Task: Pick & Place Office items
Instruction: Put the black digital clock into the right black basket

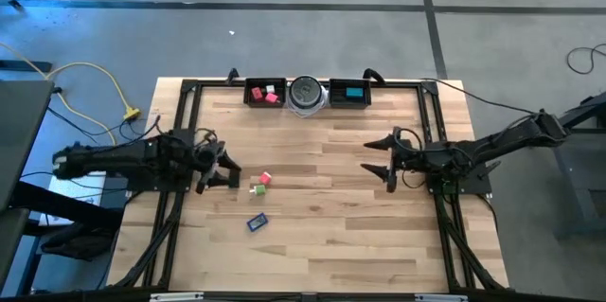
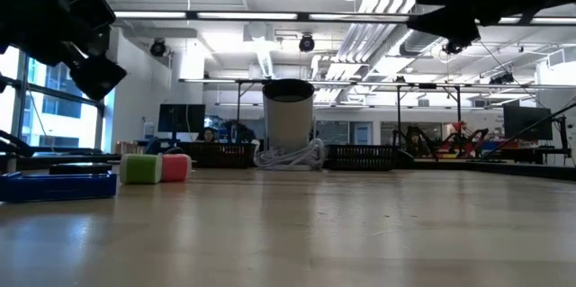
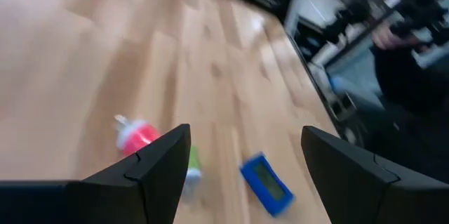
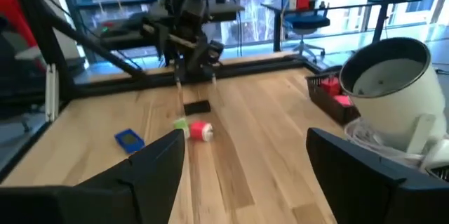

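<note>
We see the left gripper (image 1: 227,171) spread wide near the tabletop's left edge, holding nothing. Just beside it lie the red block (image 1: 265,178) and green cube (image 1: 257,189), touching. The blue piece (image 1: 257,222) lies nearer the front edge, its long axis slanted. Our right gripper (image 1: 383,159), also spread and empty, hovers toward the right edge.

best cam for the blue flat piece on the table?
Left wrist view: the blue flat piece shows large, face-up, between that pincer's fingers. High view shows it small, alone in front of the green and red blocks. Right wrist sees it far off. Low view shows only its edge.
</note>
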Robot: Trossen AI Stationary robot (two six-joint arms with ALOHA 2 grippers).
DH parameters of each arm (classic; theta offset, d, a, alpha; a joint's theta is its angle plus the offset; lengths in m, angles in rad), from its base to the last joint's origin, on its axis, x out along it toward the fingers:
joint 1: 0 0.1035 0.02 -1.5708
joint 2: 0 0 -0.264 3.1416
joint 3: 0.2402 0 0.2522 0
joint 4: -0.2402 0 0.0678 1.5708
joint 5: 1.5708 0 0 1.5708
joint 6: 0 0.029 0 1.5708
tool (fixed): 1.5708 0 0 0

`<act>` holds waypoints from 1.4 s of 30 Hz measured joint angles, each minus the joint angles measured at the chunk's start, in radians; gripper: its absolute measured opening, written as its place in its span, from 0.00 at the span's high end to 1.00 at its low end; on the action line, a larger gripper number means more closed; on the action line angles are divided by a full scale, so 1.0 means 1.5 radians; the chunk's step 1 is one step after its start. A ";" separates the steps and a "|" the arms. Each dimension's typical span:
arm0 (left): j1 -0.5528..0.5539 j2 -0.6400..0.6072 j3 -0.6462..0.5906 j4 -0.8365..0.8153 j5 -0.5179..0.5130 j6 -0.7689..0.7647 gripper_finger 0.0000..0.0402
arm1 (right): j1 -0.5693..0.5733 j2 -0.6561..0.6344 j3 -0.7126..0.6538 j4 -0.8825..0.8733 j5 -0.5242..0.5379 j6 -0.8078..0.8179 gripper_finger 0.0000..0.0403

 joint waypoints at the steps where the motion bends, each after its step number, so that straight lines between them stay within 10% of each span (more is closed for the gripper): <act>1: -0.016 0.012 0.000 0.002 0.000 -0.001 0.34 | 0.000 0.013 0.000 0.009 0.000 0.000 0.29; 19: -0.167 0.202 0.001 -0.018 -0.318 0.125 0.34 | -0.002 0.146 0.000 0.142 0.013 0.045 0.29; 42: -0.193 0.331 0.109 -0.164 -0.372 0.024 0.34 | -0.031 0.146 0.000 0.111 -0.006 0.031 0.29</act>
